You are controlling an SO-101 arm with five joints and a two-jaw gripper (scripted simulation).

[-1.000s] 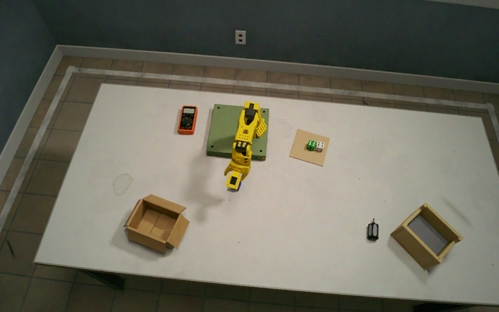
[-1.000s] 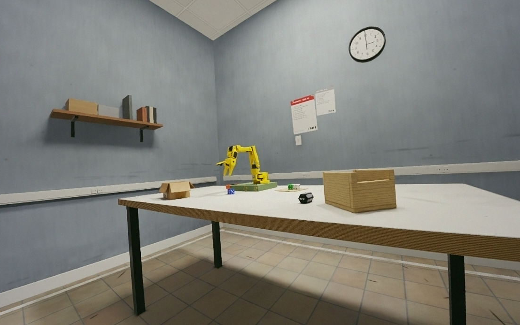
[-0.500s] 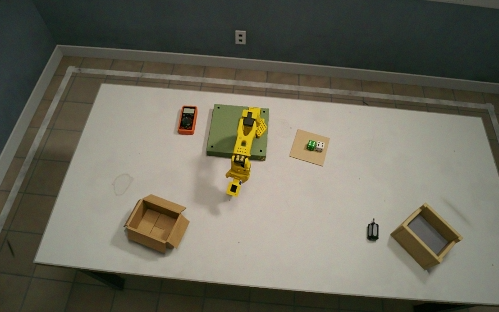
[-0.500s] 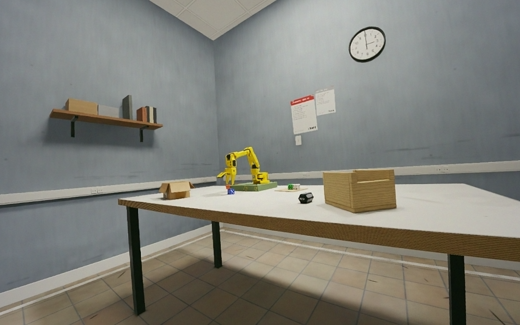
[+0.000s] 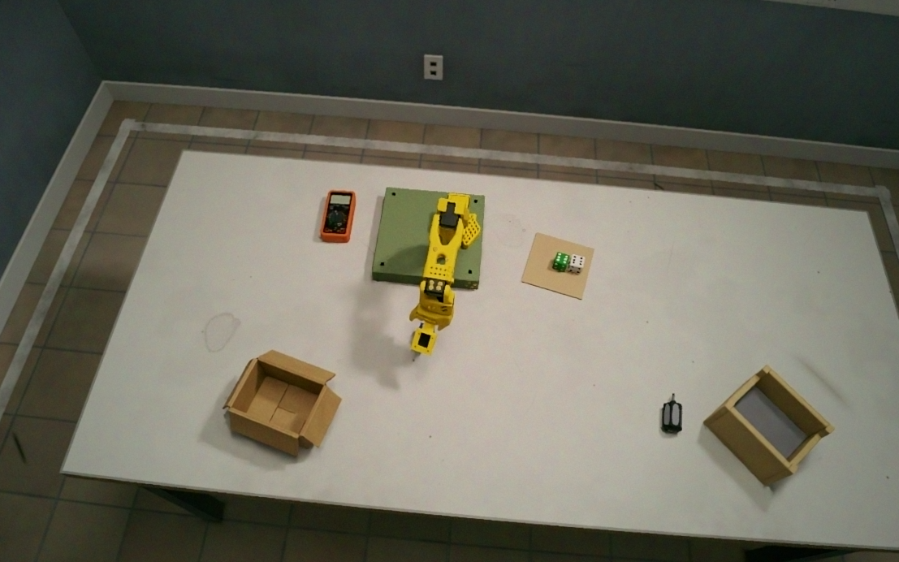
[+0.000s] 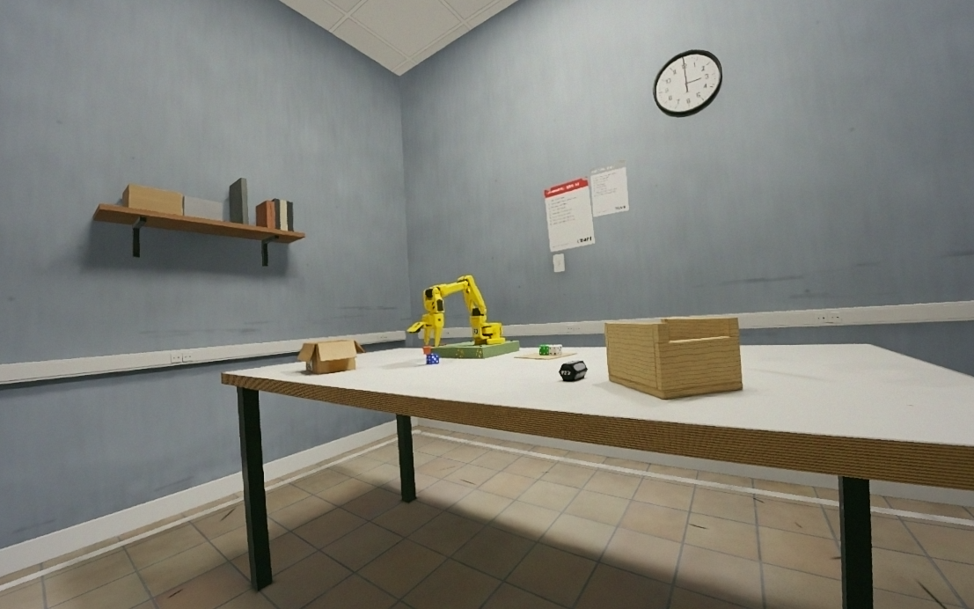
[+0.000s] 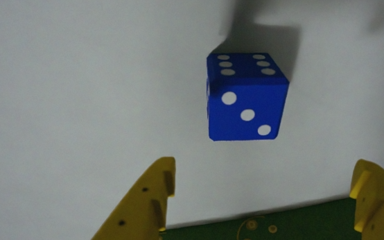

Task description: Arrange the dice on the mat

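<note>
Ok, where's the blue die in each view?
Top: not visible, apparently hidden under the gripper.
Exterior: left of centre, blue die below the gripper.
Wrist: just above centre-right, beyond the fingertips.
Shared landmark: green base board.
</note>
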